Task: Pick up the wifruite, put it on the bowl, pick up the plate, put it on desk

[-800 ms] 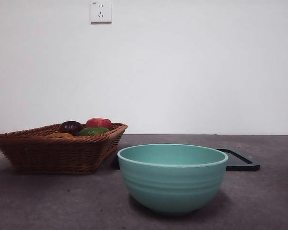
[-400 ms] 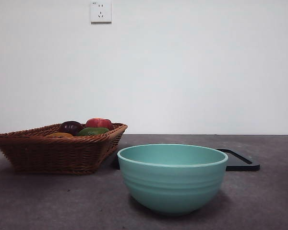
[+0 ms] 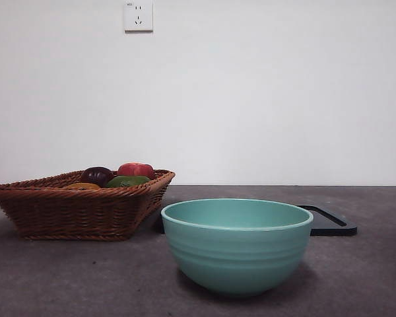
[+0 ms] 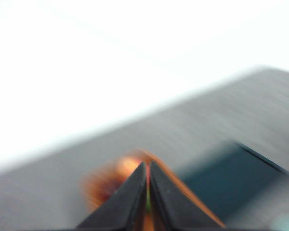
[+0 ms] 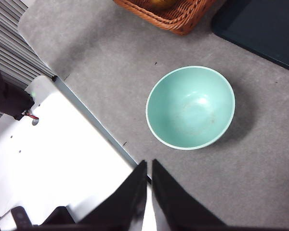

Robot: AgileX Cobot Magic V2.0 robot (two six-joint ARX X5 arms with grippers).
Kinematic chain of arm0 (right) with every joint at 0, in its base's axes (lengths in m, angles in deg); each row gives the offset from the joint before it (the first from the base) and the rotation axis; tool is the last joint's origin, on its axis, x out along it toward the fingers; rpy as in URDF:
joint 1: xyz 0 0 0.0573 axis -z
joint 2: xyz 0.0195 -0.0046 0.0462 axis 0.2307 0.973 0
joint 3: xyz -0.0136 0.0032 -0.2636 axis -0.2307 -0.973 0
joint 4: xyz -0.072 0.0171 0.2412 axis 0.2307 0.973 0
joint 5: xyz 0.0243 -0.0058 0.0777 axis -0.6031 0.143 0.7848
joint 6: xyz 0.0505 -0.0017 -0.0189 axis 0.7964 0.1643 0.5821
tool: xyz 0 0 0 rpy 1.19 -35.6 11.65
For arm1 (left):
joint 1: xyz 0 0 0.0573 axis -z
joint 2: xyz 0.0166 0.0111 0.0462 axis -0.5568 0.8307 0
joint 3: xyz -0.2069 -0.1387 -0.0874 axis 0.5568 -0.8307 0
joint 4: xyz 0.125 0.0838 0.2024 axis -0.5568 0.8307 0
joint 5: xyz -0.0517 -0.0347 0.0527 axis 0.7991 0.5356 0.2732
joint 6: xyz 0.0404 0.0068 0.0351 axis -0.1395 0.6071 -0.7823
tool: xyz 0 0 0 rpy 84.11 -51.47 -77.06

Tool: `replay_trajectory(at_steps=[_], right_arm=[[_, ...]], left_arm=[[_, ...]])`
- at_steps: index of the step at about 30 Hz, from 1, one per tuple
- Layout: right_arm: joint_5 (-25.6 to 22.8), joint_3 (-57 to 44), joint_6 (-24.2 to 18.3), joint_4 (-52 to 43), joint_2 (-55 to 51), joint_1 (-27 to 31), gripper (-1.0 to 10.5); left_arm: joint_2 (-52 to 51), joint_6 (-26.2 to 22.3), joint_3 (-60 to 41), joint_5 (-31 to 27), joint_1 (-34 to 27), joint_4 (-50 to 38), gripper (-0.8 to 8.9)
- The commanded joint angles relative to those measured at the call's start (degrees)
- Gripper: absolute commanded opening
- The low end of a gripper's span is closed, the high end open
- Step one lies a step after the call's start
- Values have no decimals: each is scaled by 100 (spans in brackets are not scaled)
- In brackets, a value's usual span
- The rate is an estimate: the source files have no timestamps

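Nothing of the task looks done yet, by my reading. The bowl (image 3: 237,246) sits empty at lower centre of the front view on the bench (image 3: 66,277), and the right wrist view confirms its inside is bare. All the fruit (image 3: 136,170) lies in the wicker basket (image 3: 79,210) at left of the frame; I cannot tell which piece is the one wanted. The dark flat tray (image 3: 330,222), which I take for the plate, lies behind the bowl to the right, flat on the bench. Both steps remain: fruit into bowl, then plate moved. Neither arm shows in the front view. The right tool (image 5: 148,166) hangs high over the bench edge, near the bowl but well above it, jaws nearly closed, holding nothing. The left tool (image 4: 147,168) appears in a heavily blurred wrist picture, jaws drawn narrow with only a sliver of gap, nothing held, pointing toward an orange-brown smear I judge to be the basket. Only the right wrist view shows the pale rig frame (image 5: 62,159) beside the bench; only the front view shows the wall socket (image 3: 138,16).
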Motion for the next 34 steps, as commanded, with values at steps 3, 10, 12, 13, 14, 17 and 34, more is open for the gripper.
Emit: replay_trajectory(at_steps=[3, 10, 12, 13, 14, 17, 34], right_arm=[[13, 70, -68, -61, 33, -61, 5], [13, 70, -68, -63, 33, -61, 5], [13, 70, -68, -63, 33, -61, 5], [15, 70, -68, -63, 33, -61, 5], [13, 70, -68, -63, 33, -61, 5], [13, 70, -68, -63, 33, -61, 5], [13, 70, -68, -74, 33, -61, 5]], left_arm=[[-719, -87, -1064, -1078, -605, -1711, 9], [-1851, -87, -2636, -1471, -984, -2090, 9], [-2135, -85, -3080, -1473, -1025, -2133, 9], [-2247, -85, -3257, -1475, -1029, -2124, 9], [-2367, -85, -3458, -1475, -1029, -2122, 9], [-2649, -66, -3958, -1475, -1034, -2118, 9], [-2761, 20, -5071, -1475, -1034, -1709, 9]])
